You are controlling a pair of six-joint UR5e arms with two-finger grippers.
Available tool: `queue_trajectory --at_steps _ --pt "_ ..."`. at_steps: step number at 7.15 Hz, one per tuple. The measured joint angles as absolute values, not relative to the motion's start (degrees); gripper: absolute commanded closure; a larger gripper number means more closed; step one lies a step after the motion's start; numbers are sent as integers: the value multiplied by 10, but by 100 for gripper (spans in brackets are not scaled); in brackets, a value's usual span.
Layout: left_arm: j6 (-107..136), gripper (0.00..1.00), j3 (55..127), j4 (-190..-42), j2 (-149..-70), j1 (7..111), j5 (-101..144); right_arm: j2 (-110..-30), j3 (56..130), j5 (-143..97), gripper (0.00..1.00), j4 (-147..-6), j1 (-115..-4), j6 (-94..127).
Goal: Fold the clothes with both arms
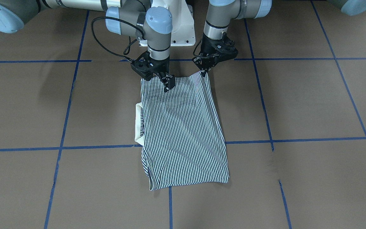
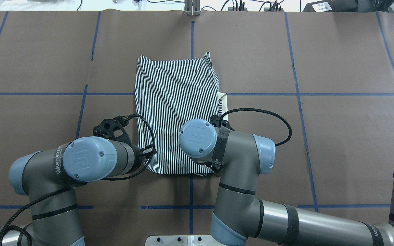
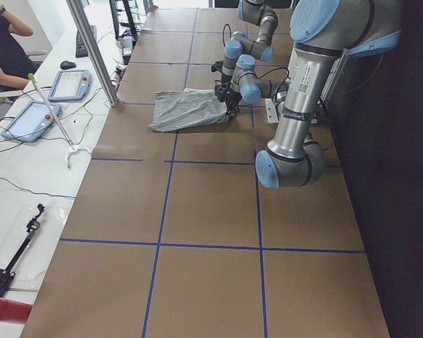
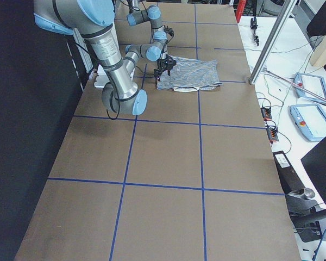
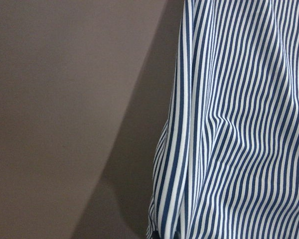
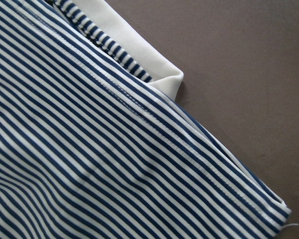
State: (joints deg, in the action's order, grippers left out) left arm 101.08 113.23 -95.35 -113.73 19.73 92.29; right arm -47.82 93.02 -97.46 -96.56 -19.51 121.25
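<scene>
The striped polo shirt lies folded into a rough rectangle mid-table, and it also shows in the overhead view. Its cream collar sticks out on one side. My left gripper is shut on the shirt's corner nearest the robot, and the cloth rises to it. My right gripper is over the same near edge, fingers wide open. In the overhead view the right wrist hides that gripper. The left wrist view shows the shirt's edge, and the right wrist view shows stripes and collar.
The white pedestal base stands just behind the grippers. Blue tape lines grid the brown table. A metal pole, tablets and a seated person are beyond the table's far edge.
</scene>
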Motion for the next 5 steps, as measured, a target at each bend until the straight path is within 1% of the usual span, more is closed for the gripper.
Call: queue_trajectory --at_steps 3,5 --pt "1011 100 1135 -954 -1137 198 923 -480 926 -984 0 -972 -195 1218" --pt "1011 100 1138 -954 -1137 198 922 -476 911 -984 0 -967 -195 1218"
